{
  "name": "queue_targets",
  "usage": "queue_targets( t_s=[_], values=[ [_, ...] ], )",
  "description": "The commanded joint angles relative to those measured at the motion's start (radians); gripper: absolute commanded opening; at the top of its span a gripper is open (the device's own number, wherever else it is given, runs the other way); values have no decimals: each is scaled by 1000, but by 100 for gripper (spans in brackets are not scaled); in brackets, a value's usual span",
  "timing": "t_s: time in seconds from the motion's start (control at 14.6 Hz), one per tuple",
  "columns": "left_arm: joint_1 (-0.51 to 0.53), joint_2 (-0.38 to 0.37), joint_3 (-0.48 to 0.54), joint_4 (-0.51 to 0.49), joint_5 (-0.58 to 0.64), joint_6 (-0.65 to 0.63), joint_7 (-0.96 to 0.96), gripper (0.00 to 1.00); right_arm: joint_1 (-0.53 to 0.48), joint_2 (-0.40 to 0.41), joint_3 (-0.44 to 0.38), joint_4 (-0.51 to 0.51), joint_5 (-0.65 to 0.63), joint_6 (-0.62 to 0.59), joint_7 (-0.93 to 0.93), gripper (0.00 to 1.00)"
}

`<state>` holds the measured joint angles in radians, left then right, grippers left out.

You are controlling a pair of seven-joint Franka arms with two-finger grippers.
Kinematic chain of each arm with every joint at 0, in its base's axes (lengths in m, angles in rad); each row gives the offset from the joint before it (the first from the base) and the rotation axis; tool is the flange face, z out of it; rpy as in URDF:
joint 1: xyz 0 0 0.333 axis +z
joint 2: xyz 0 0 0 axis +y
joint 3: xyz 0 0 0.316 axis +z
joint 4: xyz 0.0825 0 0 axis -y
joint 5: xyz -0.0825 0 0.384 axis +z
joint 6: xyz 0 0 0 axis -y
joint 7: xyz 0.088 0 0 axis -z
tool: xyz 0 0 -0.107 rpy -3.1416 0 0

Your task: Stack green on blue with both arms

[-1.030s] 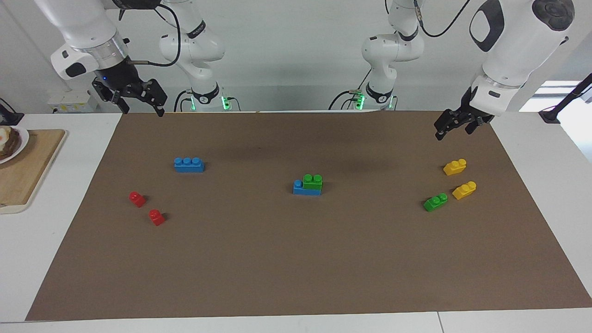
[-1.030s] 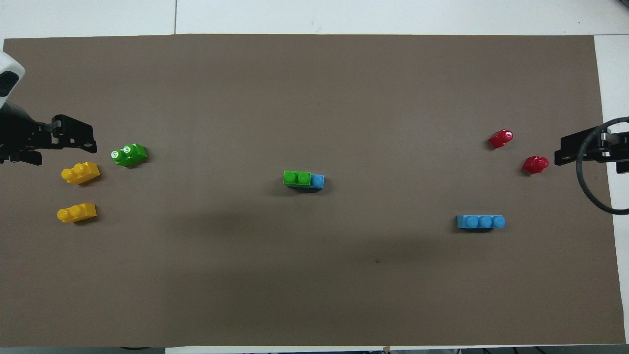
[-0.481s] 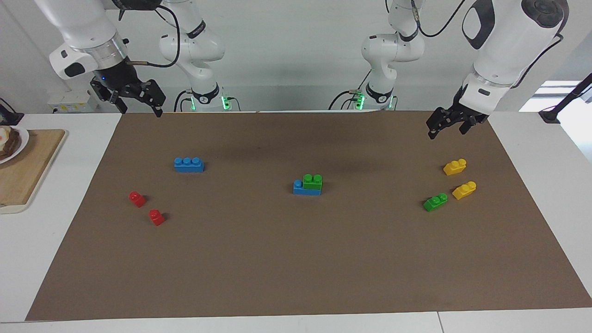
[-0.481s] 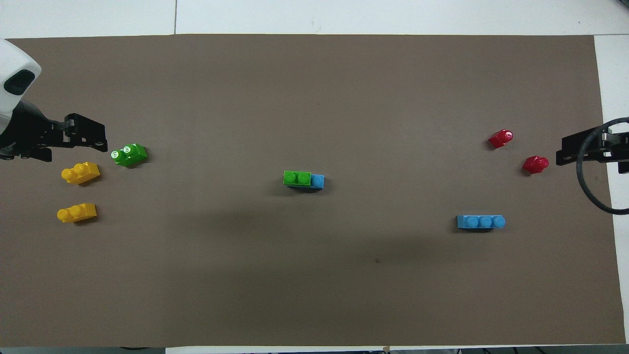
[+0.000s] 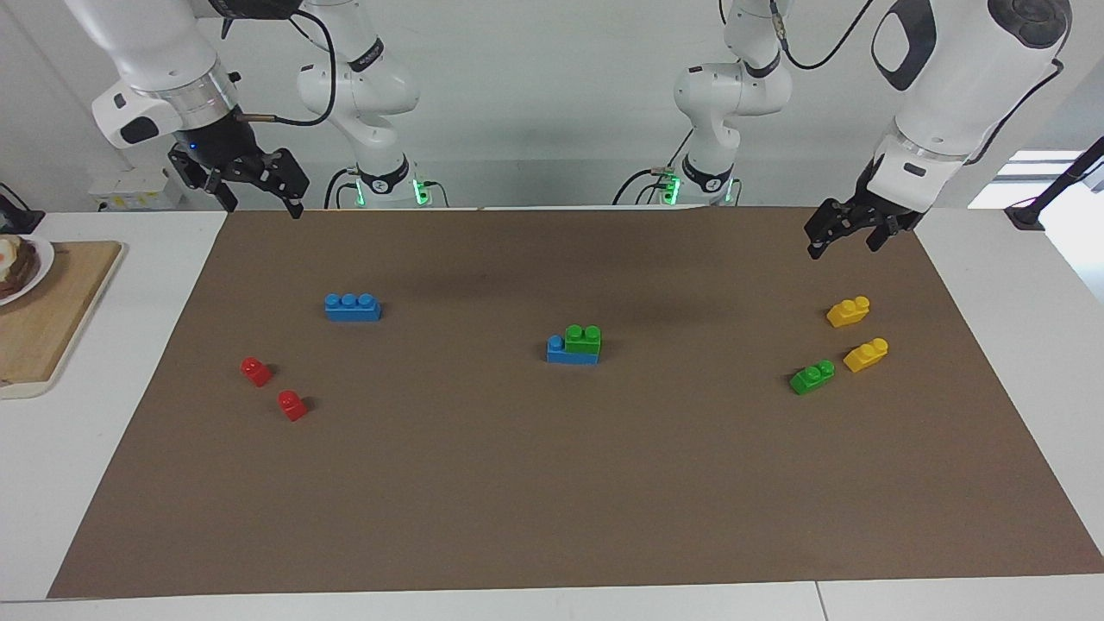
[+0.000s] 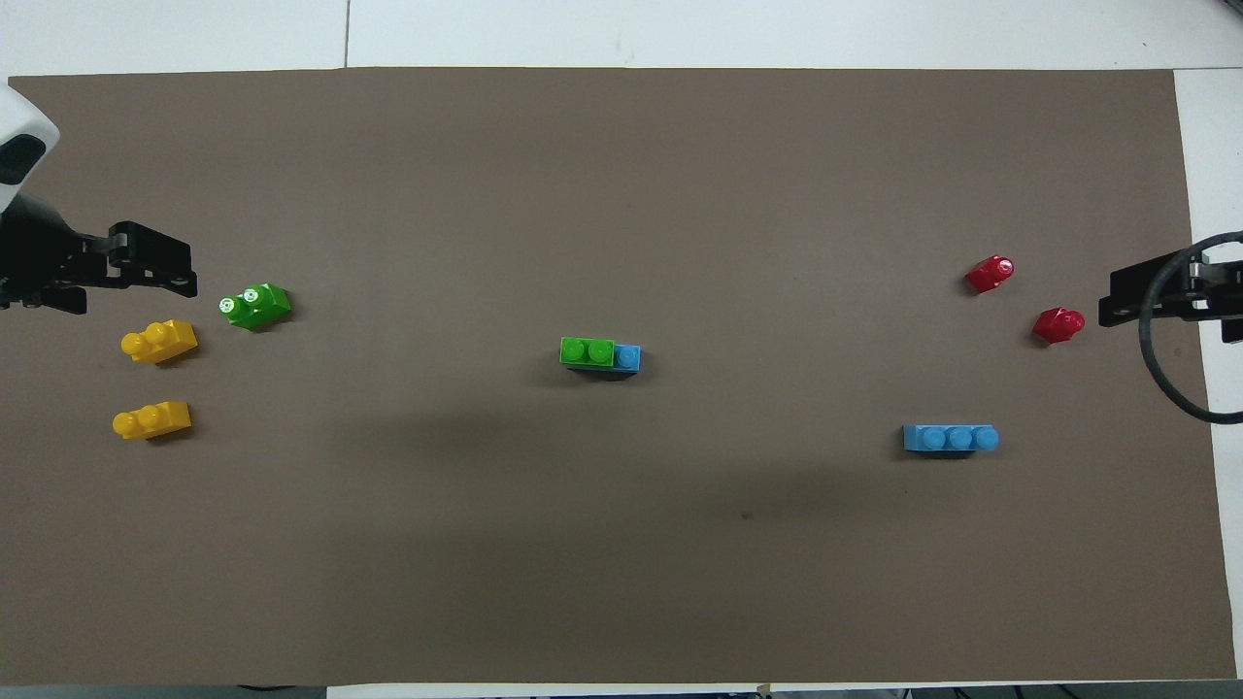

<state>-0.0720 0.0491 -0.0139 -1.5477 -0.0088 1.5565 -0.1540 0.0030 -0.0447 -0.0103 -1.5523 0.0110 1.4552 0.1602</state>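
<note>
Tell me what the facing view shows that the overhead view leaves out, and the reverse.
Facing view only: more of both arms, and a wooden board with a plate. Overhead only: nothing extra. Shared: green brick on blue brick mid-mat, loose blue brick, loose green brick, two yellow and two red bricks, left gripper and right gripper open, raised.
</note>
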Motion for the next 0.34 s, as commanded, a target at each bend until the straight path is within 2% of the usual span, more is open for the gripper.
queue_targets(
  t_s=[0.0, 0.27],
  values=[
    [-2, 20, 6, 40, 7, -30, 19, 100, -12, -17, 10, -18, -20, 8, -10, 100],
    [-8, 23, 8, 40, 4, -32, 19, 100, -12, -17, 10, -20, -19, 8, -11, 100]
  ],
)
